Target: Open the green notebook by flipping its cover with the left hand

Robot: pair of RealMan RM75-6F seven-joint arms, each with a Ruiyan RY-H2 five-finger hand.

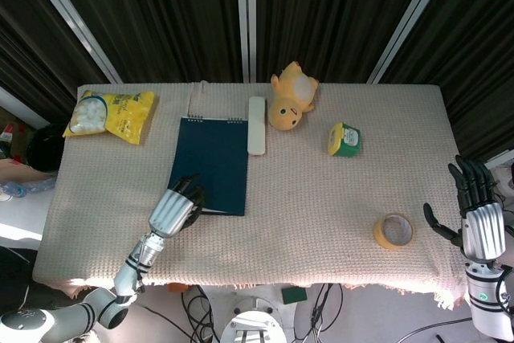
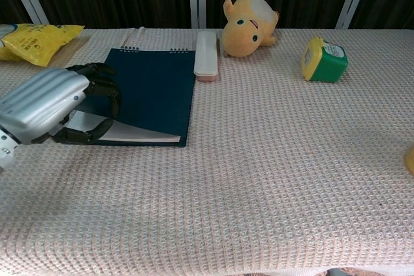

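At centre left of the head view, the left hand pinches the near corner of the green notebook, lifting its cover so white pages show beneath. That low corner grip suits peeling the cover toward the spiral at the far edge. The right hand, lower right, waits with fingers spread, holding nothing.

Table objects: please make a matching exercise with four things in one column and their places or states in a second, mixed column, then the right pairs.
1. green notebook
2. tape roll
3. snack bag
4. plush toy

A. far left corner of the table
B. near edge, by the right robot hand
C. cover lifted at the near edge by the left robot hand
D. beside the white case

Pairs: 1-C, 2-B, 3-A, 4-D
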